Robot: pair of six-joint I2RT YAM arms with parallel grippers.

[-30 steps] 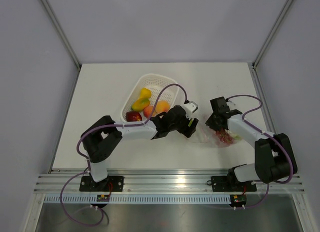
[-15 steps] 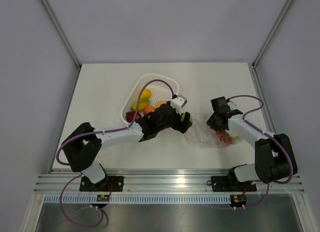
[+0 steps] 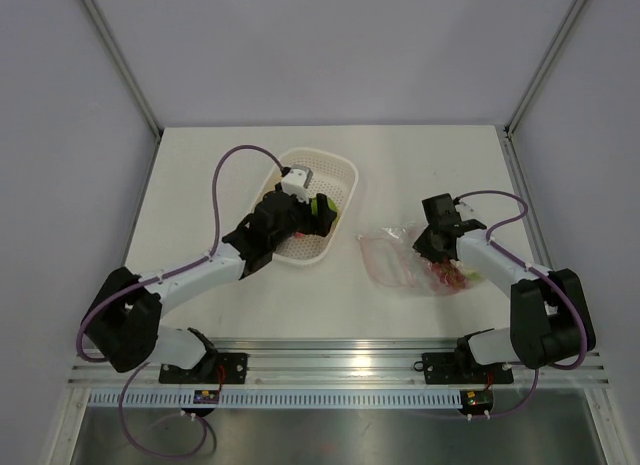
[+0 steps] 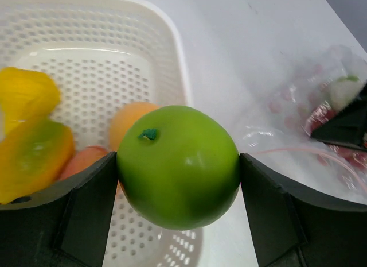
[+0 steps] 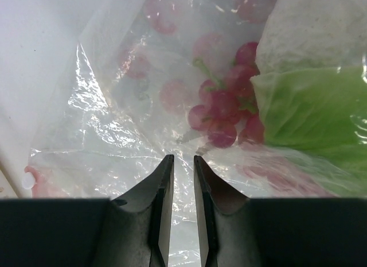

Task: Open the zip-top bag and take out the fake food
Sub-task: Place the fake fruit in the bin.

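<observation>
**Top external view.** The white perforated basket sits on the worktop, left of centre. The zip-top bag lies flat to its right, apart from the basket, and nothing stands between them. The bag is clear and crinkled, with reddish content at its right end. The left arm reaches diagonally from its base to the basket. The left hand hangs over the basket interior, grasping the green apple. The right arm is folded, and the right hand is lowered onto the right part of the bag.

**Left wrist view.** The apple is glossy with a small green stem stub. It fills the gap between both fingers and touches each pad. Below it, the basket holds a yellow piece, a yellow-green piece, an orange piece and a reddish-orange piece. The bag shows at right on the worktop, with its pinkish zip strip running across the film.

**Right wrist view.** The fingertips stand nearly together, leaving a narrow slot. Creases in the film converge at the tips — the right hand is slightly open over the bag. Inside the bag, a dark red grape cluster touches a pale green leafy piece.
</observation>
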